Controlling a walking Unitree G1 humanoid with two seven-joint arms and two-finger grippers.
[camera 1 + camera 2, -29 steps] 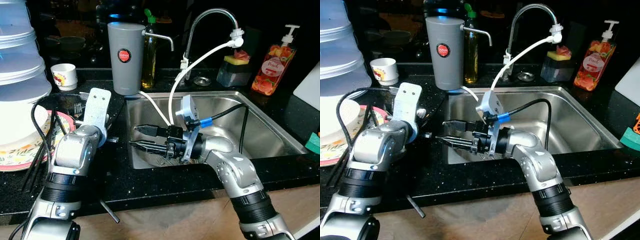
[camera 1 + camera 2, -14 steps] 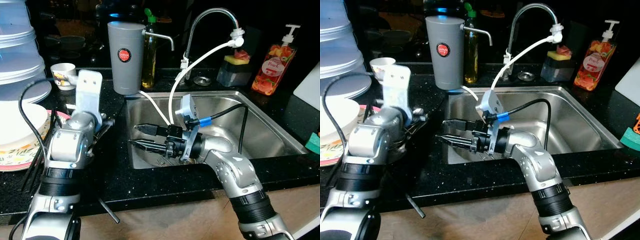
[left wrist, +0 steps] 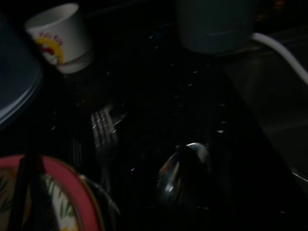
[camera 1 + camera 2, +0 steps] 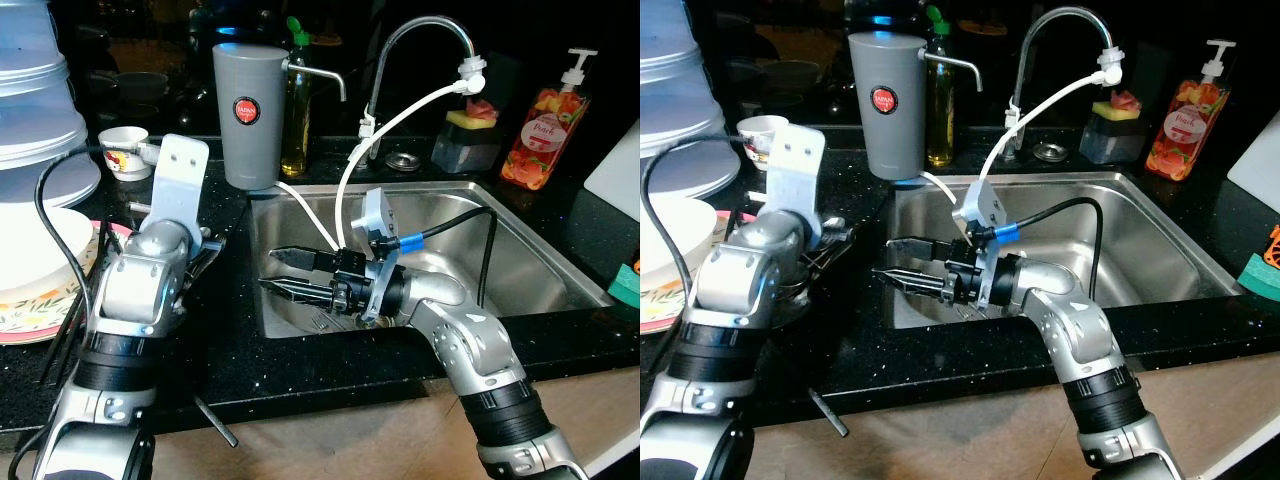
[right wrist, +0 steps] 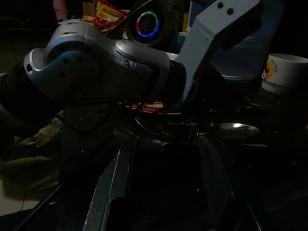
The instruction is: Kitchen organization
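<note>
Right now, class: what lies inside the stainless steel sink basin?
Inside the stainless steel sink basin, the right gripper hovers open, fingers apart, over its left end. A white hose drops in from the tap. A few thin metal utensils lie on the floor just below the fingers.

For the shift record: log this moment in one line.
right claw: open, over sink edge | left claw: above cutlery, beside plate | spoon, fork on counter

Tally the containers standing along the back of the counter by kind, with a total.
Grey canister: 1
Oil bottle: 1
Soap pump bottle: 1
White cup: 1
Sponge holder: 1
Total: 5
</note>
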